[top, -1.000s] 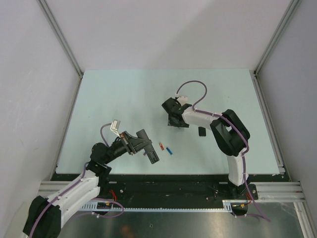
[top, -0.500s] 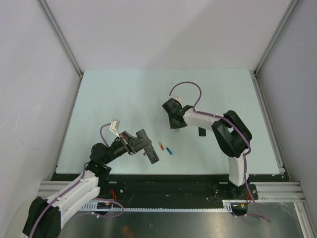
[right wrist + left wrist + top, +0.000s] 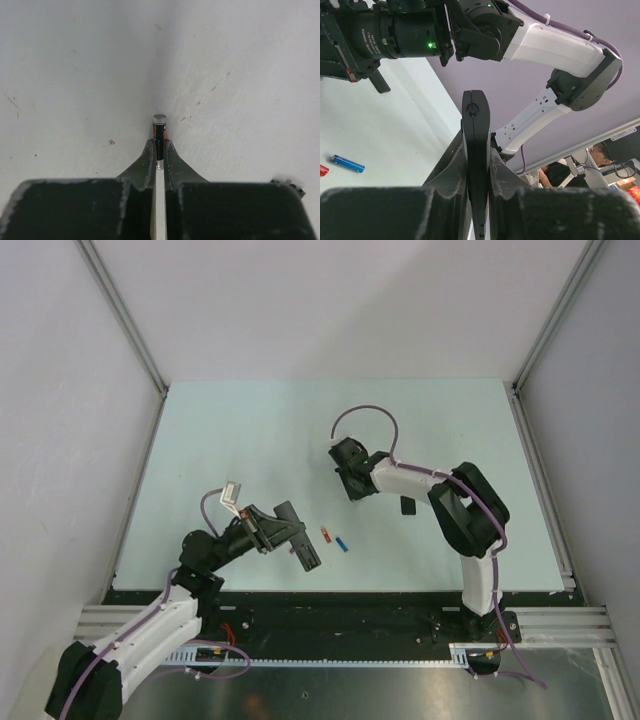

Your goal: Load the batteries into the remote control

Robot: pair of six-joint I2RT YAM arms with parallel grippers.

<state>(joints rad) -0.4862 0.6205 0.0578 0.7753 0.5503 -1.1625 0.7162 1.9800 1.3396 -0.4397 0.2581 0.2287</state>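
Right wrist view: we see our right jaws clenched on a dark battery (orange-banded); left jaws clamp the remote control.

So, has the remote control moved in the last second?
No. The remote control, held in the left gripper, sits just as far left of the red-orange battery.

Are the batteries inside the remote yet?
Not yet, it seems. Ready: the left hand grips the remote. In hand: the right hand pinches a dark battery. Left: fitting it in, plus the red battery and blue battery lying on the table.
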